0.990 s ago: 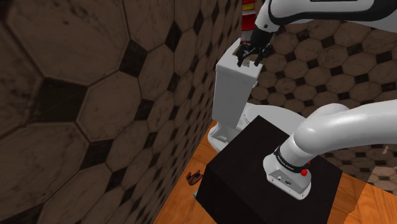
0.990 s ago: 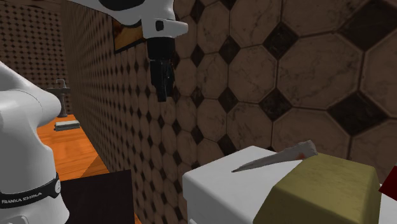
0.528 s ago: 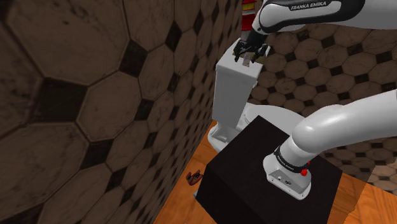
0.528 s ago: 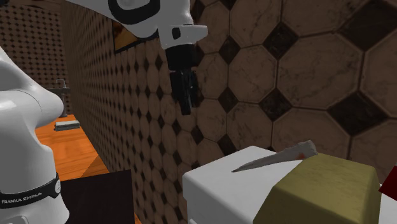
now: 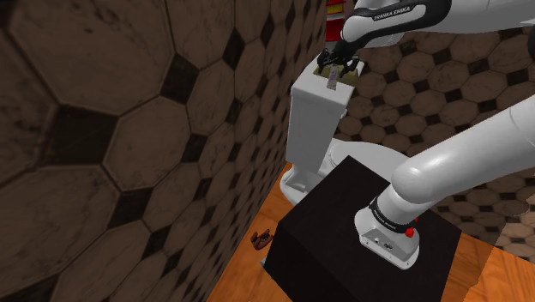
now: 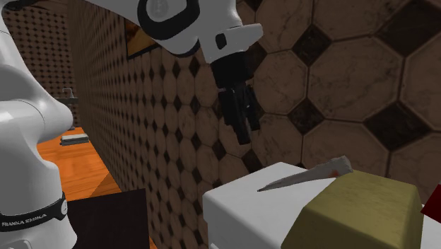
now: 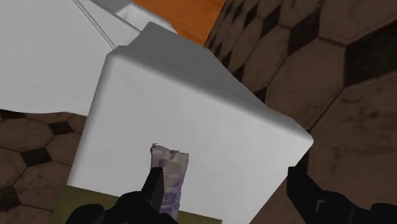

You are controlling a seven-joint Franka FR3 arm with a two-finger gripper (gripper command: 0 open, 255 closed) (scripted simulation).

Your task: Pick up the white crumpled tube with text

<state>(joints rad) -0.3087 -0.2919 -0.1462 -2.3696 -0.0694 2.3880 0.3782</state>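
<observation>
The crumpled tube point(image 7: 170, 178), white with small printed text, lies flat on the white toilet tank lid point(image 7: 191, 108). From the second exterior view it looks like a grey sliver with a reddish tip point(image 6: 311, 175), resting beside an olive box point(image 6: 353, 212). My gripper point(image 7: 232, 194) hangs open above the lid, tilted. The tube's near end sits just inside the left finger point(image 7: 151, 186), and the right finger point(image 7: 312, 191) stands far off, past the lid's edge. The shoulder view places the gripper point(image 5: 336, 65) right over the tube point(image 5: 331, 80).
A hexagon-tiled wall rises close behind the tank point(image 5: 315, 129). The toilet bowl point(image 5: 377, 159) and the black stand point(image 5: 343, 232) lie below. A small dark red object point(image 5: 262, 238) rests on the orange floor. A red thing point(image 6: 432, 209) touches the olive box.
The gripper has moved down and toward the tank lid, to the right in the second exterior view, and now hovers over the tube. The tube has not moved.
</observation>
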